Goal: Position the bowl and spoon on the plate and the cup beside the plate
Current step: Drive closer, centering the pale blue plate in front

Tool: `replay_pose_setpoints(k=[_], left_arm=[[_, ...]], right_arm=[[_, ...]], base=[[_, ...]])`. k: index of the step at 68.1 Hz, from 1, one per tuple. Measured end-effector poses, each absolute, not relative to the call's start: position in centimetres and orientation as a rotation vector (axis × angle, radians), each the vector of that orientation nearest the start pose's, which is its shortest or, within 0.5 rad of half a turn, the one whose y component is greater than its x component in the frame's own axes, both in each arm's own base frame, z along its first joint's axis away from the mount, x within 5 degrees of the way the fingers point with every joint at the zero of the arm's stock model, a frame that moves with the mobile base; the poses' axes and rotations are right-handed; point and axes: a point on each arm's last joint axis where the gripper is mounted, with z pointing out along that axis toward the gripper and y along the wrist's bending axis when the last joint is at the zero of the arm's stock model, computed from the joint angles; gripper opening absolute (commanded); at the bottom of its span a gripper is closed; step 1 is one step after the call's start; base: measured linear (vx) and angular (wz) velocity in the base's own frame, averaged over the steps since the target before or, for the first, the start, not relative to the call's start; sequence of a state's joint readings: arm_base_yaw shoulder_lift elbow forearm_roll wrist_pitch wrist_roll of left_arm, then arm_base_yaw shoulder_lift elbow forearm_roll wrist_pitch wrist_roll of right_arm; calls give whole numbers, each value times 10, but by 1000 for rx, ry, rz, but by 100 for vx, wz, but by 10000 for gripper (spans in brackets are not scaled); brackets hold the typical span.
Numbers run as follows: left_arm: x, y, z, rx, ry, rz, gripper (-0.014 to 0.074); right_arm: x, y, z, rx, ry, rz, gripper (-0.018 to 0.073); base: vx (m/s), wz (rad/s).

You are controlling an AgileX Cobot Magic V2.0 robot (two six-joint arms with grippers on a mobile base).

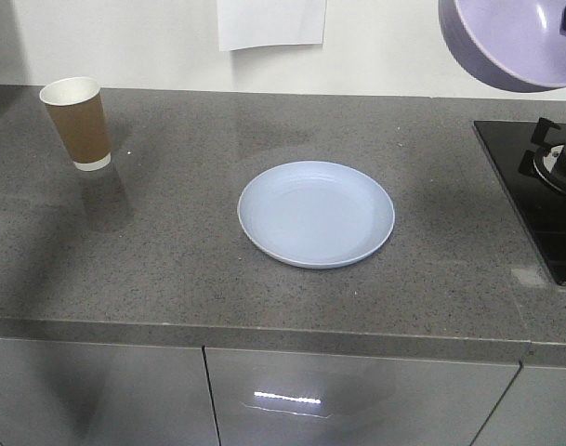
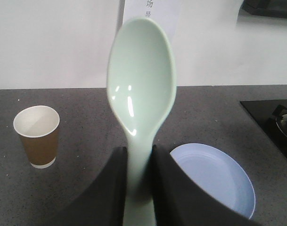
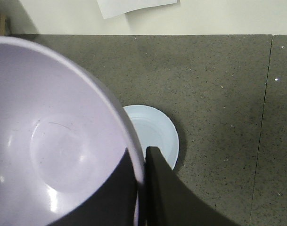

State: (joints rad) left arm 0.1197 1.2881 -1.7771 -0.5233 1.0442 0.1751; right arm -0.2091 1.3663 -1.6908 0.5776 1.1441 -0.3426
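Front view: the plate (image 1: pixel 316 214) lies mid-frame on the grey counter (image 1: pixel 171 251), the cup (image 1: pixel 76 122) stands upright at upper left, and the bowl (image 1: pixel 515 42) hangs tilted in the upper right corner. Left wrist view: the left gripper (image 2: pixel 140 157) pinches the spoon (image 2: pixel 141 89) by its handle, head upward at centre. Right wrist view: the right gripper (image 3: pixel 139 160) clamps the bowl's rim, the bowl filling the left, the plate small at centre

Pale blue plate (image 1: pixel 316 215) is laid flat mid-counter; brown paper cup (image 1: pixel 77 122) is stood upright near the back left corner. Mint-green spoon (image 2: pixel 141 84) is held head-up, handle clamped in the left gripper (image 2: pixel 139 157). Glossy lavender bowl (image 1: pixel 515 42) is held off the counter, rim clamped in the right gripper (image 3: pixel 142 162).
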Motion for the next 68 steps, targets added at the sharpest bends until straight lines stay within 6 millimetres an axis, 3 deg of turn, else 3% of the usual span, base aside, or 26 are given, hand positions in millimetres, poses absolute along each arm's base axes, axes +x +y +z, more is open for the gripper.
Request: replay_pose_setpoints(k=[68], left_arm=[[235, -11, 528, 69, 1956, -432, -7]], right_arm=[[267, -10, 479, -139, 2158, 414, -10]], base=[[4, -1]])
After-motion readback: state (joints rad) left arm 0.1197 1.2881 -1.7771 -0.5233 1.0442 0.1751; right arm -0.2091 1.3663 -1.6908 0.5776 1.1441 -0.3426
